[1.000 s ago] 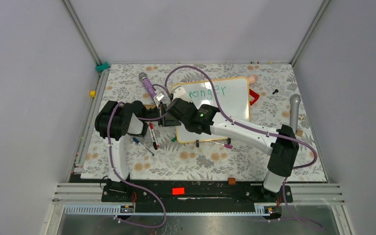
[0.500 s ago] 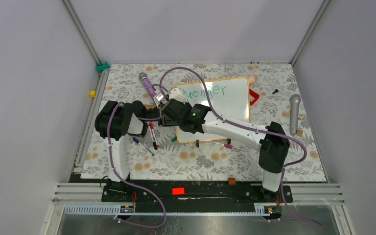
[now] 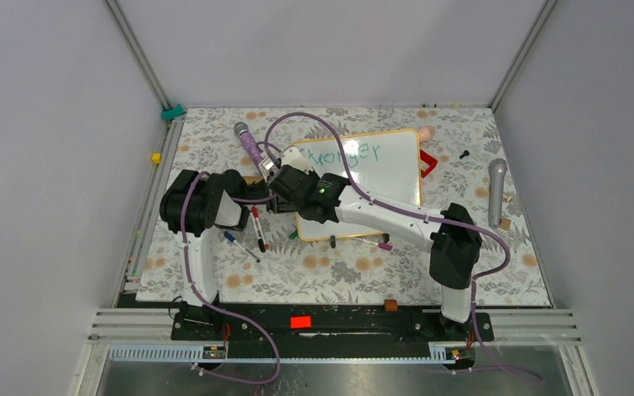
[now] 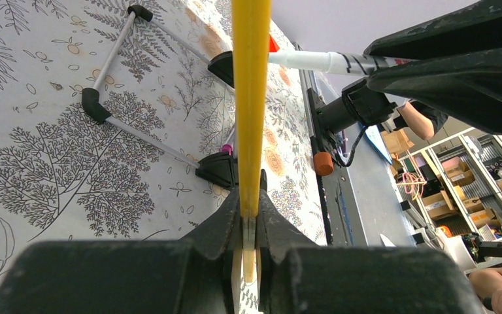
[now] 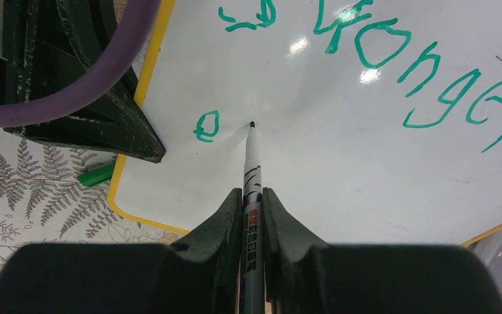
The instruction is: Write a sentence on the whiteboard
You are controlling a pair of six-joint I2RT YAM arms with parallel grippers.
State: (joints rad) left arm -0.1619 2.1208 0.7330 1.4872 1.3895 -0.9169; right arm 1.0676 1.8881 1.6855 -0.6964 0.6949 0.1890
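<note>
Green handwritten marker letters cross the upper half of the right wrist view: "Stronger" on the first line, with a lone "e" below it at the left. They sit on the large glossy white rectangular whiteboard with a thin yellow-orange frame, which in the top view lies at the centre of the floral tablecloth. The right gripper is clenched on a slim white-barrelled marker pen, whose dark tip touches the board just right of the "e". At the centre of the left wrist view, the left gripper is pinched onto the board's frame edge. A green pen cap lies on the cloth beside the board's lower left corner.
</note>
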